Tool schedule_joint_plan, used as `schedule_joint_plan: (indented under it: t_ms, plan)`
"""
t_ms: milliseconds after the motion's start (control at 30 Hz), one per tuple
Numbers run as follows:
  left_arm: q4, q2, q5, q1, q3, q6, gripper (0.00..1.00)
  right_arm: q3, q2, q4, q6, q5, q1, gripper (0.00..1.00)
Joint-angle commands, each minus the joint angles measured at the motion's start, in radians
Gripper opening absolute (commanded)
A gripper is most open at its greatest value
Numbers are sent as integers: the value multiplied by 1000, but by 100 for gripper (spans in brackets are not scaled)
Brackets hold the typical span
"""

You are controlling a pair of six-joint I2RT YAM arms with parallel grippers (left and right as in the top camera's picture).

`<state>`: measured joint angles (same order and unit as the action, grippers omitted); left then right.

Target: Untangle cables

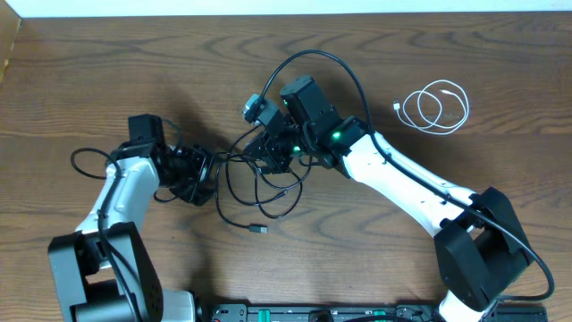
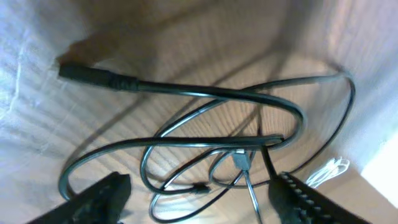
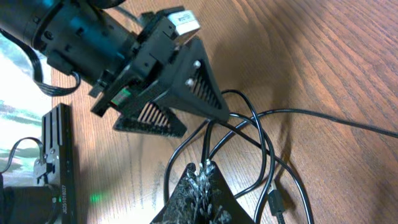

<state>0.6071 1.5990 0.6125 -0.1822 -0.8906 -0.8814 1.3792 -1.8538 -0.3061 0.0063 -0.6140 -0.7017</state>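
The black cable lies in tangled loops on the wooden table between my two grippers. My right gripper is shut, and a strand of the black cable runs up into its closed tips. My left gripper stands open just left of the tangle. In the left wrist view its fingers are spread wide, with loops of the black cable on the table between and beyond them. The white cable lies coiled by itself at the back right, and the white cable also shows faintly past the left gripper.
The left arm's own thick black wire loops out to the left. The right arm's wire arches over the right gripper. A black rail runs along the table's front edge. The left gripper body hangs close to my right fingertips.
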Motion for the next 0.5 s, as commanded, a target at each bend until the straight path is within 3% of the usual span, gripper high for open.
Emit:
schedule_joint_plan:
  t_ms: [0, 167, 367, 467]
  plan:
    - [-16, 1, -71, 34, -2, -181, 78, 12, 14, -2, -11, -18, 0, 1]
    - [-86, 1, -149, 101, -2, -311, 85, 12, 14, -17, -11, -23, 0, 1]
    - [-145, 2, -292, 192, -2, -410, 86, 12, 14, -23, -11, -31, 0, 1]
    - [-154, 2, -360, 225, -2, -418, 70, 12, 14, -23, -12, -46, 0, 1]
